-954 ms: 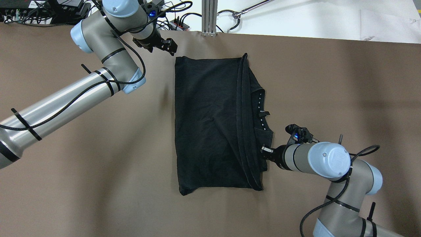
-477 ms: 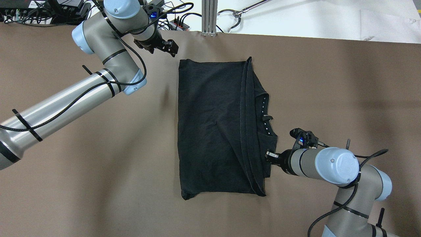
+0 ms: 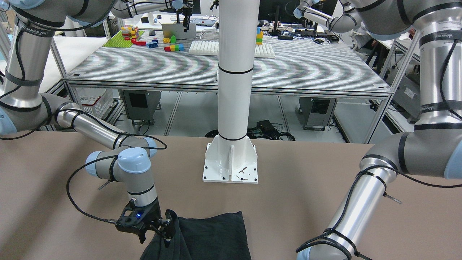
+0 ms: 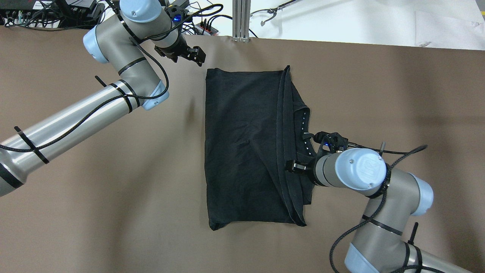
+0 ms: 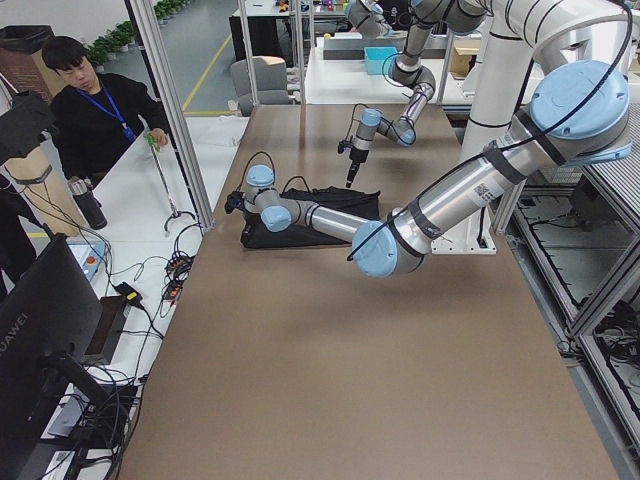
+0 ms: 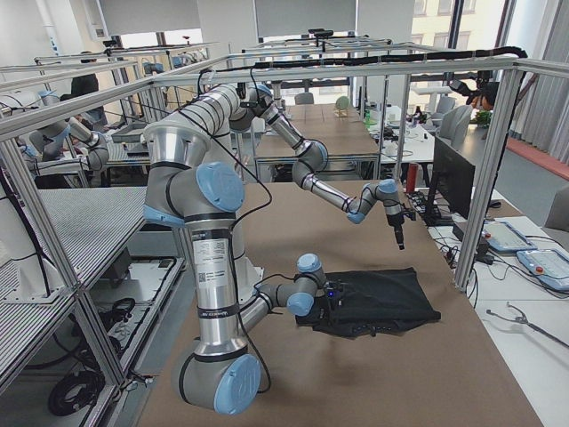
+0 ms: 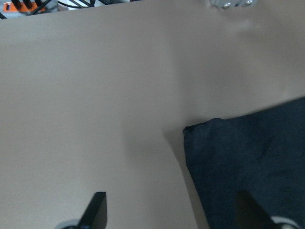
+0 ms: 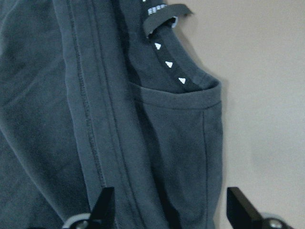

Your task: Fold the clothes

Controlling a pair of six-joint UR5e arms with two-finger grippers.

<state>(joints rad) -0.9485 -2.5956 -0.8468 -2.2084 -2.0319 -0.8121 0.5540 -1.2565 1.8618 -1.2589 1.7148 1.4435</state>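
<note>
While the black soft fabric garment (image 4: 242, 148) has lain unmoved over the last 0.5 s, folded into a rectangle at the middle of the brown tabletop (image 4: 113, 197), the right end effector (image 4: 294, 167) has risen from the garment's near right edge. It now hovers over the stacked hems there. Its fingers (image 8: 102, 207) stand wide apart with nothing between them, so we judge that it has finished tugging the cloth and is lining up a fresh grip for the next fold.

The left end effector (image 4: 199, 56) has kept its place just beside the far left corner, equally spread and empty.

We count 1 garment, 2 arms and 2 end effectors. At the collar we count 1 small loop tag (image 8: 164, 14) and, in the right wrist view, 3 white triangles (image 8: 167, 63).
</note>
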